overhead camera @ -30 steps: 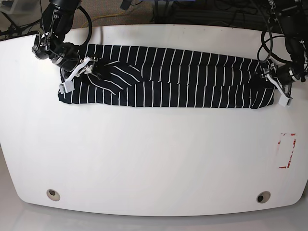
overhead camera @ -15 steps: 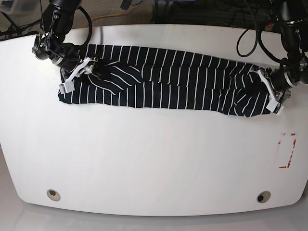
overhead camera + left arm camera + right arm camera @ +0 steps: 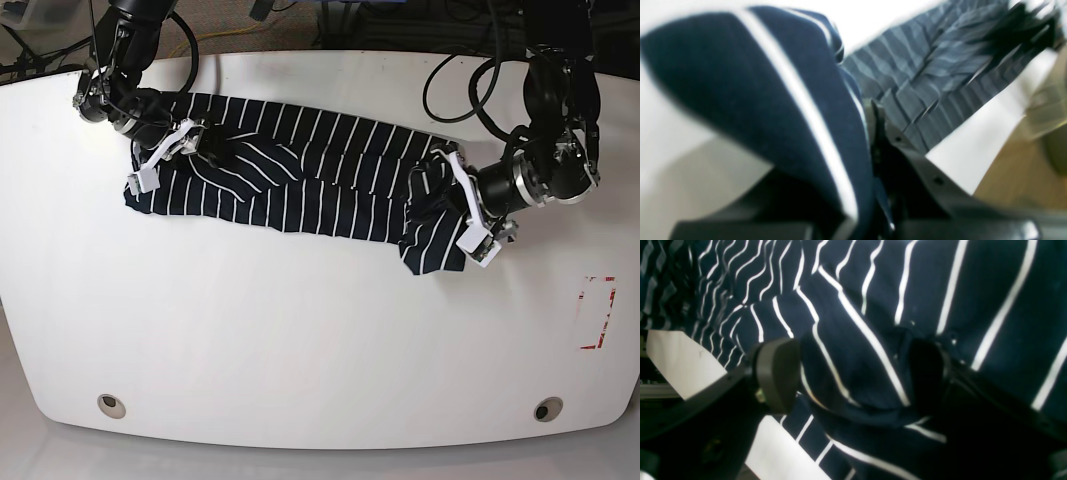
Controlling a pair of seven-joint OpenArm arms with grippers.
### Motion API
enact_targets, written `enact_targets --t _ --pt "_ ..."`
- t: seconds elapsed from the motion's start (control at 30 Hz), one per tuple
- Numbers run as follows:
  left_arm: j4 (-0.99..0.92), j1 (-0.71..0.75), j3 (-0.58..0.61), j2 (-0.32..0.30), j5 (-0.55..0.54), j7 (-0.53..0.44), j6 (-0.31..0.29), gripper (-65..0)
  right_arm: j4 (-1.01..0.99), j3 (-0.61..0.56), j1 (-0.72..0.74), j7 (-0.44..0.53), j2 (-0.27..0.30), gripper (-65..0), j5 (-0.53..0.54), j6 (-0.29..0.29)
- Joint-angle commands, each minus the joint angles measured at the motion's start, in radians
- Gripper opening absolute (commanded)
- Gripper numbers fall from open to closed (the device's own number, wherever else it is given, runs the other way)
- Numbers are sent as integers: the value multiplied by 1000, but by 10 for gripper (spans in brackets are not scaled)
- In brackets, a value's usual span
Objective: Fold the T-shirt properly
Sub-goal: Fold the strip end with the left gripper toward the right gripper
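Base view, item: shirt (image 3: 300,170), dark navy with thin white stripes, lying as a long band across the far half of the table (image 3: 300,340).

Change noted: end on the view's right, flat near the table edge a second ago, now dragged inward and bunched into a hanging lobe near mid-table. Band shortened accordingly and slanted. Opposite end unchanged in place.

Left gripper (image 3: 466,205): pressed shut on the shirt's end, cloth draped over it in the left wrist view (image 3: 870,166); fingers clearly parted a second ago, closed since. Arm now carried well in from the table edge.

Right gripper (image 3: 168,150): spread wide, astride a raised fold of cloth at the other end; right wrist view (image 3: 853,373) shows both pads flanking the fold, one pad (image 3: 776,373) apart from the cloth, the other in shadow. No pinch made.

Bearing on the task, as judgement: end-over-end fold begun from the left arm's side only; about midway through the carry. Cloth bunched rather than flat, so a crooked fold likely unless laid down evenly. Right end free to slide, being unheld.

Writing and brands: none legible on shirt or grippers. Red rectangular outline (image 3: 597,313) on the table near its edge, no readable text.
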Motion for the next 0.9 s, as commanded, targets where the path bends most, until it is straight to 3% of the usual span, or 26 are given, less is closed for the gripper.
enact_targets --t 0.0,0.2,0.47,0.53,0.67,0.77,0.87 --pt "-37 -35 52 32 52 -7 3 -615 4 -1 -2 -45 -7 -162 -35 -10" --pt "-101 -64 125 117 174 -7 5 -608 4 -1 -2 -45 -6 -162 -35 -10" --pt "-146 -84 183 186 257 -7 5 -589 4 -1 -3 -45 -7 -162 -35 -10" --pt "-146 -99 221 197 279 -7 6 -513 4 -1 -3 -45 -7 -162 -35 -10" --pt "-140 -109 279 209 325 -7 8 -274 4 -1 -3 -45 -7 -162 -35 -10" --pt "-135 -110 301 250 343 -7 8 -196 4 -1 -2 -45 -7 -162 -35 -10" --pt "-88 -119 339 262 369 -7 8 -197 4 -1 -2 -45 -7 -162 -35 -10"
